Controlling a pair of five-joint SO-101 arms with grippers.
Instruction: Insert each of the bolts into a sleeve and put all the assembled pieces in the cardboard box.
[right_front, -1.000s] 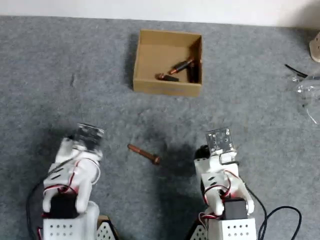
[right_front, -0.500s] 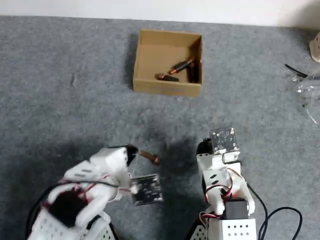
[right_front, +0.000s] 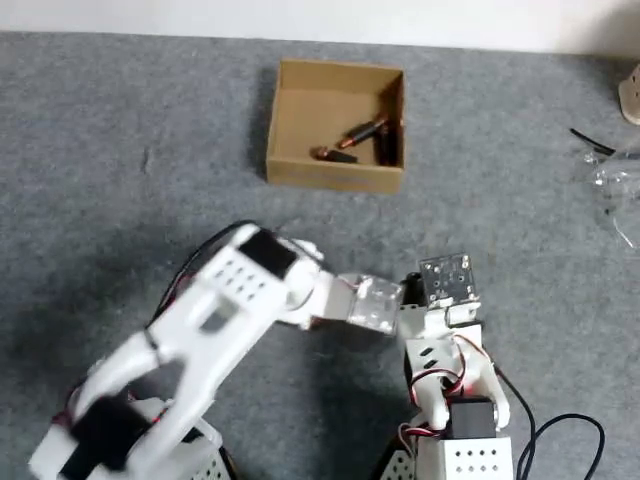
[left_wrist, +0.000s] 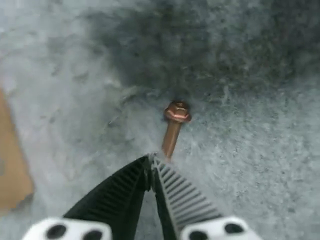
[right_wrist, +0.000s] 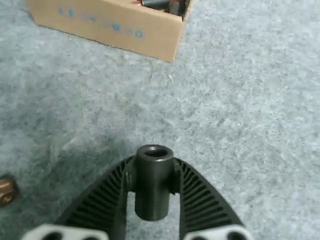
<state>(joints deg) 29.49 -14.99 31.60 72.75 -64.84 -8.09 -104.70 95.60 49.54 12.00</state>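
A copper bolt (left_wrist: 173, 131) lies on the grey carpet, its hex head pointing away from my left gripper (left_wrist: 151, 160). That gripper is shut, jaws pressed together, with its tips right at the bolt's threaded end. In the high view the left arm (right_front: 250, 290) stretches across the middle of the carpet and covers the bolt. My right gripper (right_wrist: 152, 170) is shut on an upright black sleeve (right_wrist: 152, 192), whose open bore faces the camera. The cardboard box (right_front: 335, 178) stands at the back and holds assembled pieces (right_front: 350, 140). The right arm (right_front: 445, 300) sits close beside the left arm's wrist.
The box's printed front wall (right_wrist: 107, 25) lies ahead of the right gripper, and the bolt's head (right_wrist: 5, 191) shows at that picture's edge. Black cables and clear plastic bits (right_front: 605, 165) lie at the far right. Open carpet surrounds the box.
The left arm has swung from its rest at the left out across the middle and now covers the bolt. The right arm has kept still with the sleeve.
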